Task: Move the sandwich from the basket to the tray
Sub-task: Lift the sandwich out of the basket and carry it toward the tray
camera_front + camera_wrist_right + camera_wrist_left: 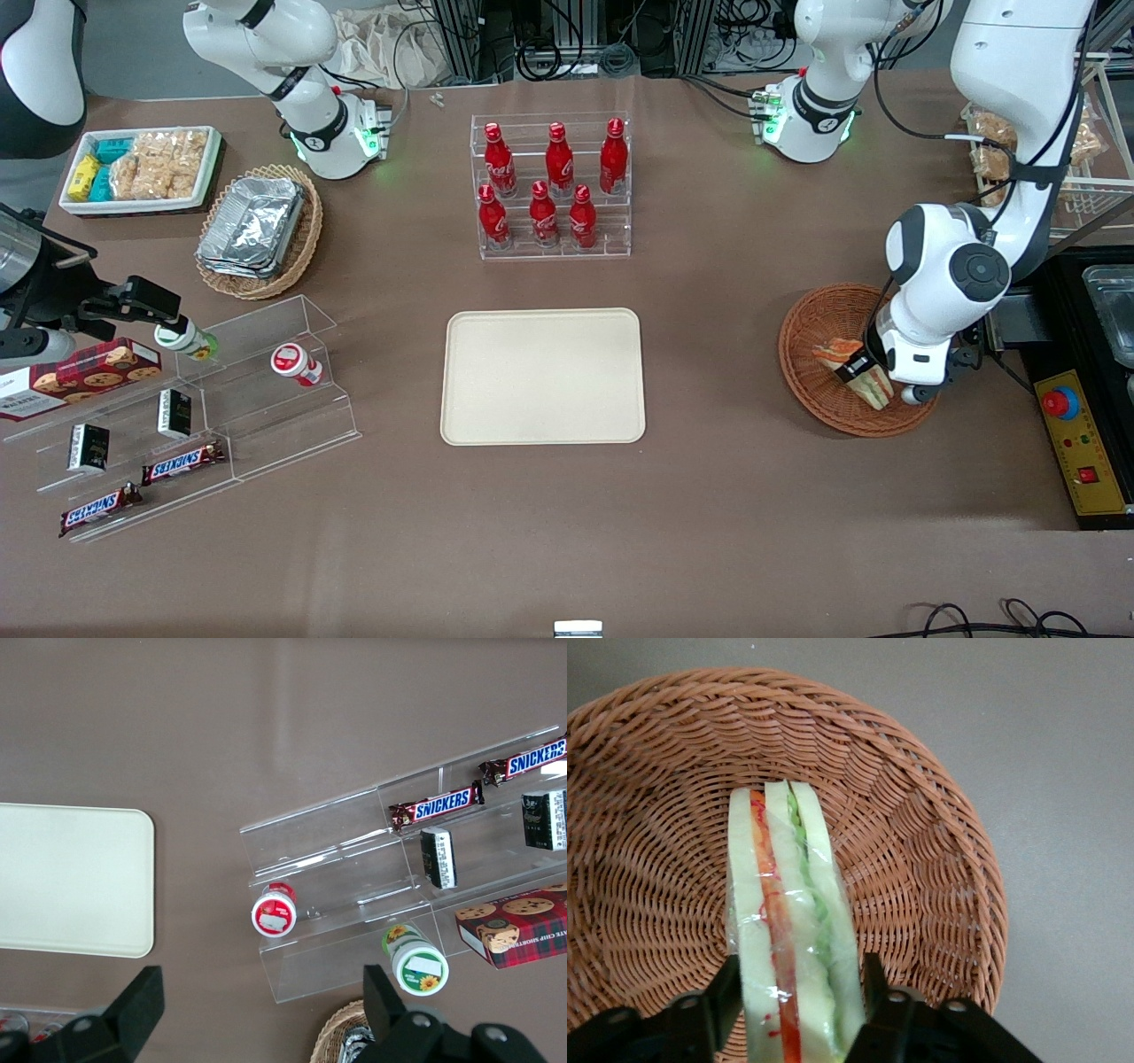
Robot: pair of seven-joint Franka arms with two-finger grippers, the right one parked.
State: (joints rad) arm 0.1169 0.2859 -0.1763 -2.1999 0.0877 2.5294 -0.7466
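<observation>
The sandwich [788, 921], a wrapped wedge of white bread with an orange-red and a green layer, stands on edge in the round reddish-brown wicker basket [647, 815]. My gripper [797, 979] is shut on the sandwich, one black finger [725, 992] pressed against each bread face. From the front, the gripper [861, 372] reaches down into the basket [811, 323] at the working arm's end of the table, and the sandwich [873, 387] shows under the wrist. The cream tray [542, 376] lies flat and bare at mid-table.
A clear rack of red bottles [551, 186] stands farther from the front camera than the tray. A tan oval basket of foil containers [257, 230], a white snack bin [142, 168] and a clear shelf of snacks [177, 416] sit toward the parked arm's end.
</observation>
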